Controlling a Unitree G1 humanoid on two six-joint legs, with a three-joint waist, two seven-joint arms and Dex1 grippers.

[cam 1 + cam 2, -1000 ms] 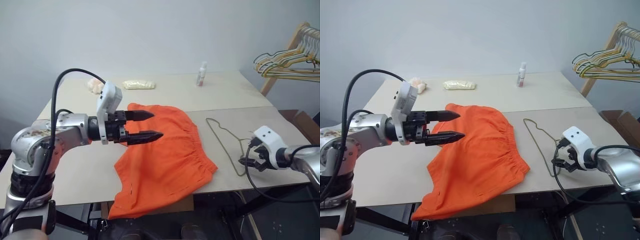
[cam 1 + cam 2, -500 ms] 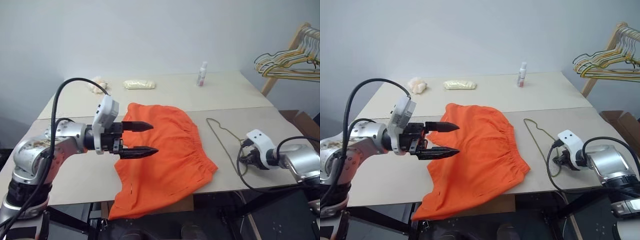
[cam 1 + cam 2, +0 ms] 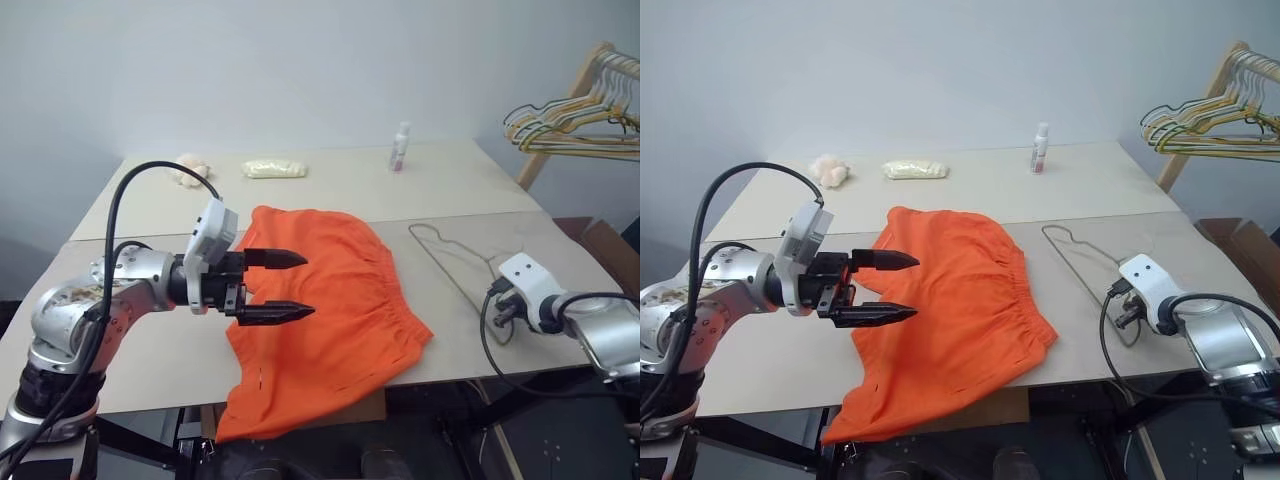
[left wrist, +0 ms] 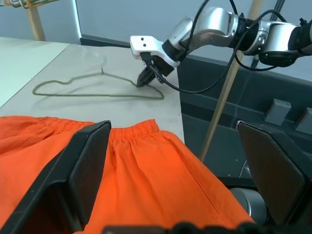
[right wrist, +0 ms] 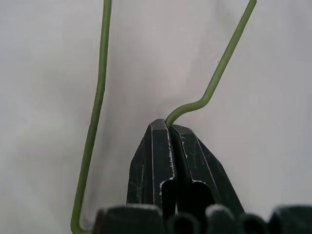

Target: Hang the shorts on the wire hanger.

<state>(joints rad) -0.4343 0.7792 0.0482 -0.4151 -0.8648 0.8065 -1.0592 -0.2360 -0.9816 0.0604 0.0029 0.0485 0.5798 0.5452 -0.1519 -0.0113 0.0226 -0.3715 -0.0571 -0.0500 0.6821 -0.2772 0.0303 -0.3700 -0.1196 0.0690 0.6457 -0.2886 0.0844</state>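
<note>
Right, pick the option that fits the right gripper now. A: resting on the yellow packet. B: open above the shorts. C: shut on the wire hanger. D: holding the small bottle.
C: in the right wrist view the right gripper has its fingers pressed together on the wire hanger, which lies on the table beside the shorts.

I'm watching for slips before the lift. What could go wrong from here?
The right claw pinches the thin wire hanger only at its tips, so the wire may slip or swing when raised. The shorts overhang the table's front edge and could slide off when the open left claw tugs them.
</note>
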